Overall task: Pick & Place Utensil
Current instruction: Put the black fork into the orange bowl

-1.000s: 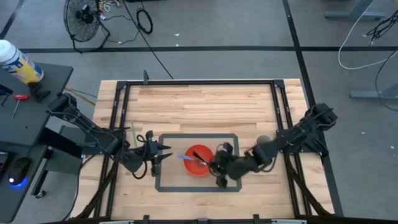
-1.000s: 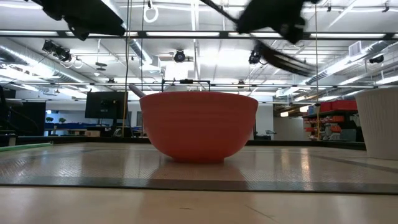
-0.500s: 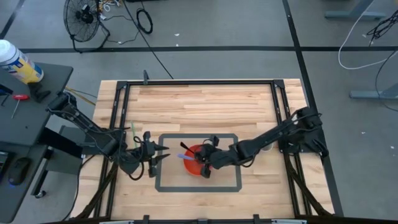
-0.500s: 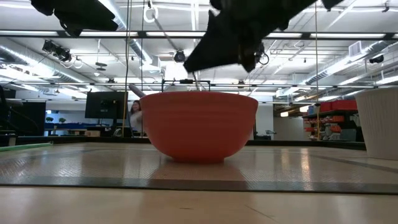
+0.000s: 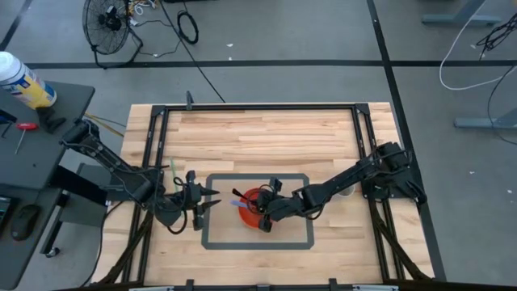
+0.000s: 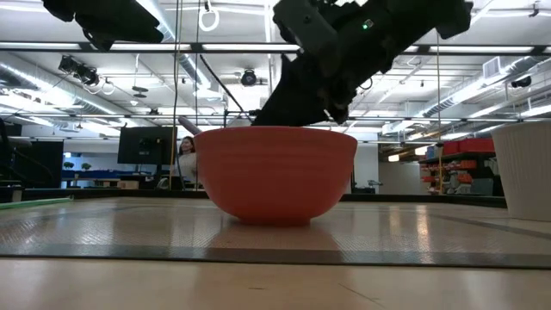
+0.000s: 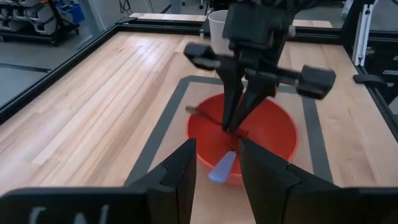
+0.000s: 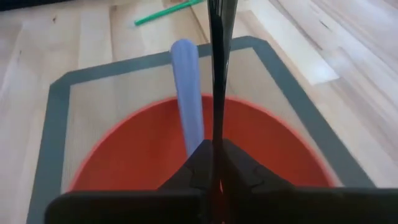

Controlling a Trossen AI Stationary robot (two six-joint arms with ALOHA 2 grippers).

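right gripper [image 7: 239, 121] directly above red bowl [image 7: 277, 134], clenched on dark utensil [image 8: 217, 74] slanting down into the bowl; left gripper [image 5: 202, 204] spread, beside.

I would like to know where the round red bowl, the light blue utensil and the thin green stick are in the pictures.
Round red bowl [image 6: 275, 176], low view, on its outer wall.
Light blue utensil [image 8: 188, 99], right wrist view, on the middle of its handle.
Thin green stick [image 8: 169, 10], right wrist view, on its middle.
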